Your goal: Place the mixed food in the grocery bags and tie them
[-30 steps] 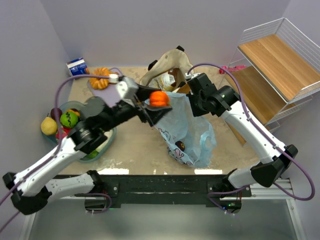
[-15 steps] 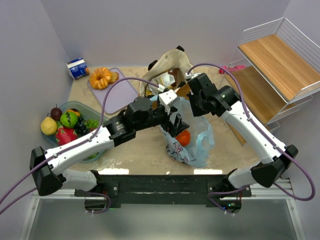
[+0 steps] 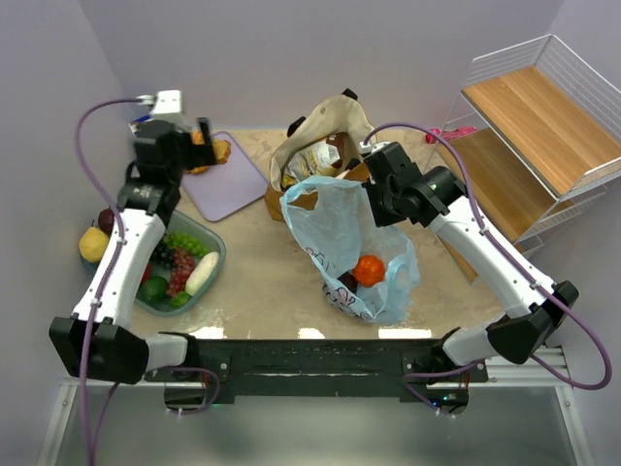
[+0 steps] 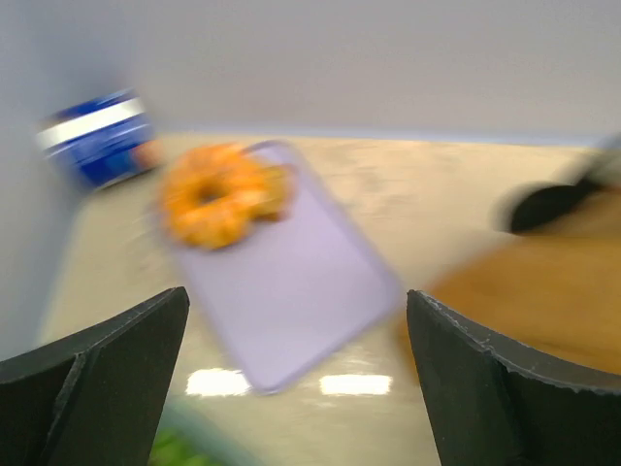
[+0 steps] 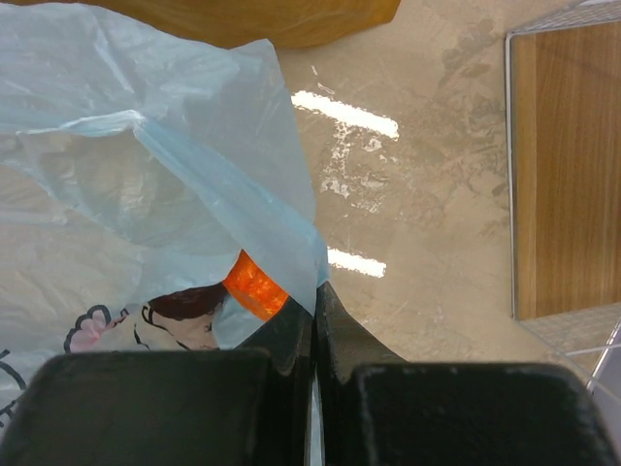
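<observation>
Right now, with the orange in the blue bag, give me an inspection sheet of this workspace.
Surface: beige table, glossy reflections near the front edge.
Job's things: orange inside light-blue bag; tan tote behind it; fruit in teal tub.
Clutter: donut on purple mat; blue carton at far-left corner.
Grippers: left gripper open, empty, over the mat; right gripper shut on the bag's edge.
Cables: purple cables loop off both arms; no snag seen.
Surroundings: wire rack with wooden shelves on the right; plain walls.
</observation>
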